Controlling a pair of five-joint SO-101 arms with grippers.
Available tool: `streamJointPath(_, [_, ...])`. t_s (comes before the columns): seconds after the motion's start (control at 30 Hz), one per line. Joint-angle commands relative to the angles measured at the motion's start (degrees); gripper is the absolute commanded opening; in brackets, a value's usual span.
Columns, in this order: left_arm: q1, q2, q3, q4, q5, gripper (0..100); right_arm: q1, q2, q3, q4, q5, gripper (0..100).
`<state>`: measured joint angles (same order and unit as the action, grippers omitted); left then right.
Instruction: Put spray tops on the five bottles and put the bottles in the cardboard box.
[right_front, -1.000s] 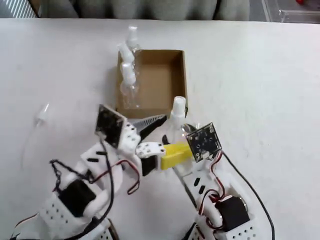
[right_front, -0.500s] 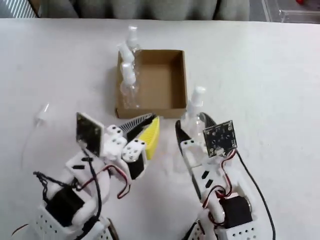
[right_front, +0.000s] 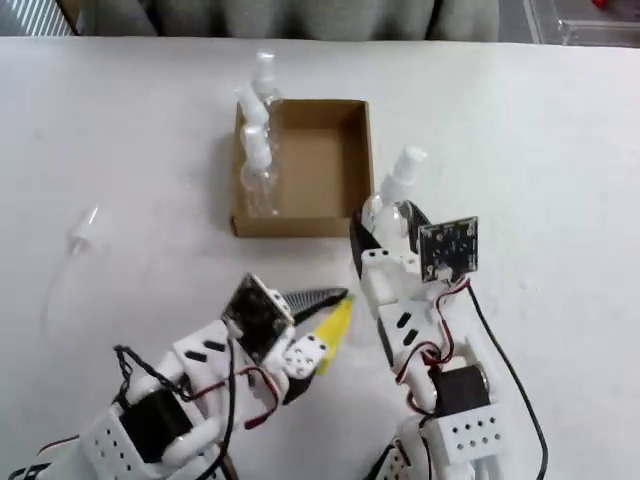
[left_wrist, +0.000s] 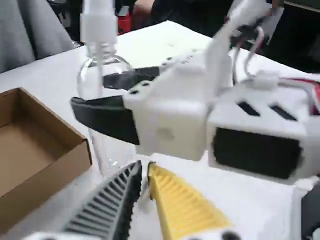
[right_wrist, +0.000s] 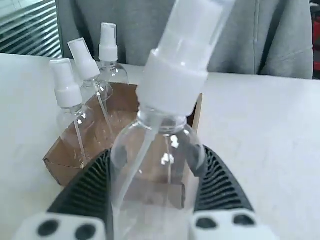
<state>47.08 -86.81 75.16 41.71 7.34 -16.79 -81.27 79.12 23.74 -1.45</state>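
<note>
My right gripper (right_front: 386, 226) is shut on a clear bottle (right_front: 392, 208) (right_wrist: 155, 150) that has a white spray top (right_wrist: 182, 65) on it. The bottle leans just outside the front right corner of the cardboard box (right_front: 318, 165). Three capped bottles (right_front: 256, 165) (right_wrist: 82, 100) stand along the box's left wall. My left gripper (right_front: 341, 299) (left_wrist: 143, 170) sits in front of the box, shut and holding nothing, its black and yellow fingers together. The left wrist view looks at the held bottle (left_wrist: 100, 75) from close by. A loose spray top (right_front: 82, 231) lies on the table at far left.
The white table (right_front: 540, 150) has free room to the right and behind the box. The right half of the box floor (right_front: 325, 170) is bare. Red and black wires (right_front: 250, 385) hang along both arms near the front edge.
My left gripper has drawn back from the bottle toward the table's front and shut. The right gripper has carried the capped bottle away from the front, up to the box's right corner.
</note>
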Motion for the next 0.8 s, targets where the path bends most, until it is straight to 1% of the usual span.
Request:
streamJointPath(0.0, [4.5,-2.0,5.5,-9.3,-0.3,2,0.0,2.9,-4.2,-1.9,-8.5,1.7])
streamJointPath(0.1, [5.0,-2.0,11.3,-17.8,-0.5,2,0.1,2.0,-4.2,-1.8,-20.3,1.7])
streamJointPath(0.13, [4.7,-2.0,12.6,-20.1,-0.5,2,0.1,1.4,-4.0,-1.5,-22.5,1.7])
streamJointPath(0.17, [3.9,-2.0,13.1,-21.6,-0.5,2,0.0,0.7,-3.9,-1.4,-23.1,1.7])
streamJointPath(0.3, [0.5,-1.9,12.9,-21.9,-0.5,2,-0.5,-3.0,-2.6,-0.7,-23.4,1.6])
streamJointPath(0.47, [-0.3,-0.7,12.5,-21.9,-0.5,2,-5.4,-10.7,-1.4,3.6,-23.0,1.6])
streamJointPath(0.53, [-0.3,3.9,9.6,-21.1,-0.4,2,-6.7,-14.0,-1.4,5.8,-23.0,1.6])
streamJointPath(0.63, [-0.3,15.4,1.5,-16.7,-0.5,2,-7.6,-17.7,-1.2,8.7,-22.8,1.6])
streamJointPath(0.7, [-0.3,23.1,-3.0,-15.5,-0.5,2,-6.5,-18.9,0.3,8.0,-19.7,1.6])
streamJointPath(0.77, [-0.4,28.1,-5.2,-16.0,-0.5,2,-5.5,-19.6,1.7,7.9,-16.9,1.6])
